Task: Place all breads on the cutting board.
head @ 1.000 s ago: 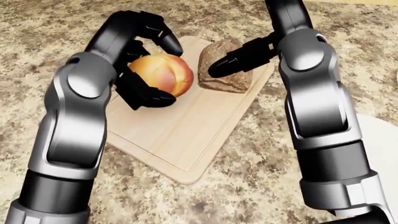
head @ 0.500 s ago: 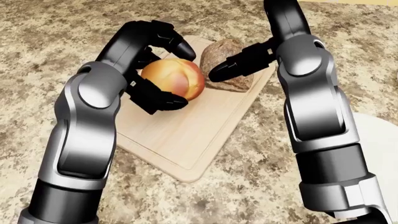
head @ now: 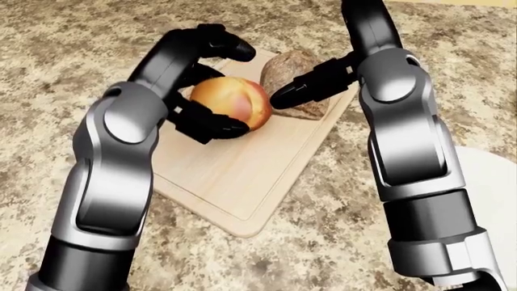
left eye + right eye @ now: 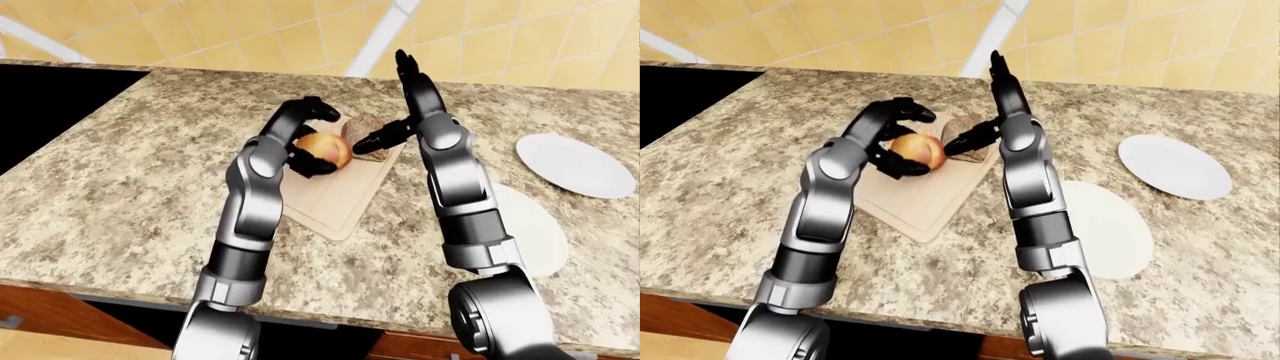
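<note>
Two breads sit over the cutting board (image 3: pixel 242 182): the left robot hand (image 3: pixel 211 85) curls round a golden roll (image 3: pixel 233 103) to set it down; the right robot hand (image 3: pixel 311 85), fingers pressed together, hovers by the brown loaf (image 3: pixel 300 91).

I see a speckled beige and brown granite counter (image 4: pixel 120 180) filling most of my eye views, with a rounded lower edge. Behind it, along the top of the view, stands a wall of yellow square tiles (image 4: pixel 230 30), crossed by a slanting pale white stripe (image 4: pixel 385 34). At the left of the counter there is a flat black surface (image 4: pixel 50 97); I cannot tell what it is. Beneath the counter's edge I make out reddish-brown wooden cabinet fronts (image 4: pixel 60 322). The light is even and soft
</note>
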Motion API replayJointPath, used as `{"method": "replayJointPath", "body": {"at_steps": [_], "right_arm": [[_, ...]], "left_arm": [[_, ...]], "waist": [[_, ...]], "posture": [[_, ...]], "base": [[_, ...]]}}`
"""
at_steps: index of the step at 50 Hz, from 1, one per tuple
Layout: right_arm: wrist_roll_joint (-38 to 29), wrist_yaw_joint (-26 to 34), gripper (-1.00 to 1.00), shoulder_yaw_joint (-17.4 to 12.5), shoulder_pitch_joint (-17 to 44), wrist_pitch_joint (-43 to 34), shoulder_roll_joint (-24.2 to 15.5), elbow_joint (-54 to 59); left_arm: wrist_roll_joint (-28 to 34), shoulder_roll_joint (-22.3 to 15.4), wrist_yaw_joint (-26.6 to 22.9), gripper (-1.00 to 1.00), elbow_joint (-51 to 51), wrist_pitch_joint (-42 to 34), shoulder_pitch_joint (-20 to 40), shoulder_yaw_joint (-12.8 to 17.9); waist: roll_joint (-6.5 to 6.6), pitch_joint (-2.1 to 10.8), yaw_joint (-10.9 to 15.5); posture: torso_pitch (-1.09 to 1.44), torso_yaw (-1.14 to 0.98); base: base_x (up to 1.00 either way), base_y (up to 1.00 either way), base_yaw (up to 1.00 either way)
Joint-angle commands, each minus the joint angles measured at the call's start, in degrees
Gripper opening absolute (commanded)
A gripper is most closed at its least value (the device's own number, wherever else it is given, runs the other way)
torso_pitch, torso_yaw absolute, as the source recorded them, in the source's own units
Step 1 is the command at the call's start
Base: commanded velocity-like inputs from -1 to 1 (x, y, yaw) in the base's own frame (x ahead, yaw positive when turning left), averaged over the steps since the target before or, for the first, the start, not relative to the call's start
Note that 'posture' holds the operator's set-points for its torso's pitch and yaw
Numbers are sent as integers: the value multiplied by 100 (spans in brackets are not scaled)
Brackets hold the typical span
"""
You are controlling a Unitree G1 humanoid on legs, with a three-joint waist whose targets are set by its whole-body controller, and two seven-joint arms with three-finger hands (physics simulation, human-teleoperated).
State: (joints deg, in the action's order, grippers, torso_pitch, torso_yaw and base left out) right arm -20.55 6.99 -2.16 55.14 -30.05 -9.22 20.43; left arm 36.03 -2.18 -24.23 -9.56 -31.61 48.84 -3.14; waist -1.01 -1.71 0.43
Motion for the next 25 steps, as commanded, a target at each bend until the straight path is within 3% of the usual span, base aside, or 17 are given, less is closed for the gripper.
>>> {"method": "replayJointPath", "body": {"at_steps": [1, 6, 10, 16, 25], "right_arm": [[-30, -62, 100, -32, 212, 164, -48, -217], [-44, -32, 100, -31, 271, 103, -67, -241], [-45, 24, 100, -59, 331, 7, -114, -321], [-49, 74, 100, -73, 368, -95, -158, -424], [161, 224, 100, -321, 430, -537, -529, -894]], "left_arm": [[36, -25, 46, 33, 220, 134, 188, 32], [51, -36, -15, 34, 297, 81, 231, 60], [107, -94, -202, 58, 648, -162, 290, 80], [139, -178, -454, 62, 1179, -488, 398, 151], [143, -738, -1013, 66, 2363, -1302, 529, 446]], "waist": [[-6, 181, 2], [-7, 184, 0], [-5, 175, -3], [-4, 151, -2], [7, 98, -1]], "posture": [[0, 0], [0, 0], [0, 0], [0, 0], [0, 0]], "base": [[0, 0, 0], [0, 0, 0], [0, 0, 0], [0, 0, 0], [0, 0, 0]]}}
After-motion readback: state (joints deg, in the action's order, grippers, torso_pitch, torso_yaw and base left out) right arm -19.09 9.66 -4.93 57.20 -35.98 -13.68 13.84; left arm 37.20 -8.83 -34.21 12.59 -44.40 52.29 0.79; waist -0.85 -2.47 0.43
